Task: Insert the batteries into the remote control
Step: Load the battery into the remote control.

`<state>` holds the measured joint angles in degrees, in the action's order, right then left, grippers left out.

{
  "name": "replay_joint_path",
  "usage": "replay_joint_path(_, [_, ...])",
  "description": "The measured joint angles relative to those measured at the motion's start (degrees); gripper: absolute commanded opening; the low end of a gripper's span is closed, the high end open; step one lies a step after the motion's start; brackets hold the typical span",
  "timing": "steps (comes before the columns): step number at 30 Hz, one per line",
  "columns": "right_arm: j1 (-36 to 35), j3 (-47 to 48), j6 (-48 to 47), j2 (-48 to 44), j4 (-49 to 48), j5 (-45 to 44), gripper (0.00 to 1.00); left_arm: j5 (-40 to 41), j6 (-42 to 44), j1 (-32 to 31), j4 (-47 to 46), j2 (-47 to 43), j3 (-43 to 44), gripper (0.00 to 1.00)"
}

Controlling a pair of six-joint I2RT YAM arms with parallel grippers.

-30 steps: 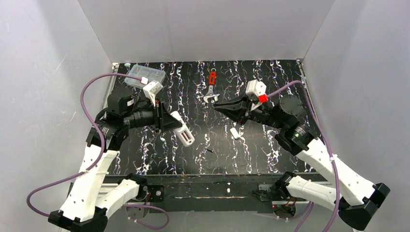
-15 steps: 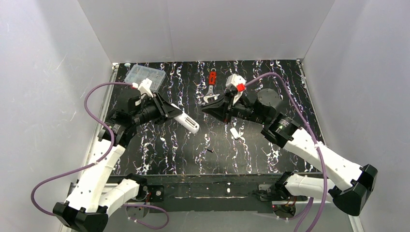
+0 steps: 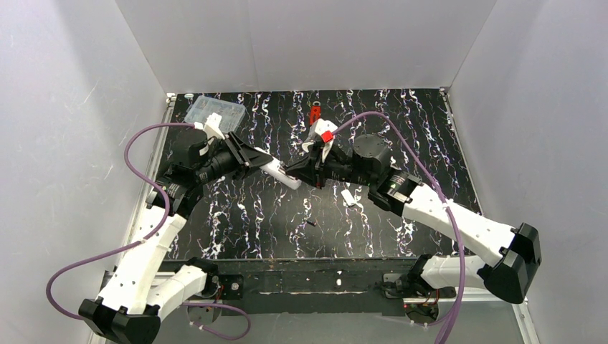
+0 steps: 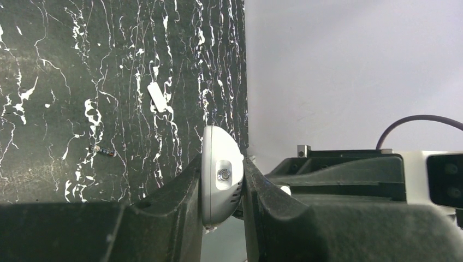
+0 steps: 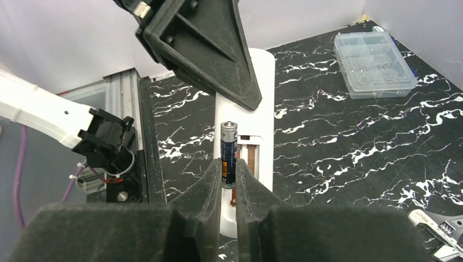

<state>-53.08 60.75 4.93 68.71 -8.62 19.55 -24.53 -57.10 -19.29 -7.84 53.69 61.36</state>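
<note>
My left gripper [image 3: 257, 159] is shut on the white remote control [image 3: 282, 174] and holds it above the table; its rounded end shows between the fingers in the left wrist view [image 4: 221, 183]. My right gripper [image 3: 289, 170] is shut on a dark battery [image 5: 228, 154], held just over the remote's open battery recess [image 5: 250, 158]. The remote's back [image 5: 262, 98] faces the right wrist camera. A second battery [image 3: 311, 223] lies on the black table, also seen in the left wrist view [image 4: 102, 150]. The left gripper's fingers [image 5: 218, 60] hold the remote's far end.
A small white battery cover [image 3: 348, 197] lies on the table, also in the left wrist view [image 4: 159, 97]. A red-handled wrench [image 3: 314, 115] lies at the back, partly behind the right arm. A clear compartment box [image 3: 214, 112] stands back left, also in the right wrist view [image 5: 372, 64]. White walls surround the table.
The right gripper has moved left with the battery until it meets the remote's end. The left gripper has lifted and turned the remote toward it.
</note>
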Motion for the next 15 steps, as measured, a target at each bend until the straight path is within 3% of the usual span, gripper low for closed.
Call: replay_joint_path(15, [0.0, 0.02, -3.93, 2.56, 0.39, -3.41, 0.01, -0.28, -1.01, 0.0, -0.9, -0.61, -1.38, 0.0])
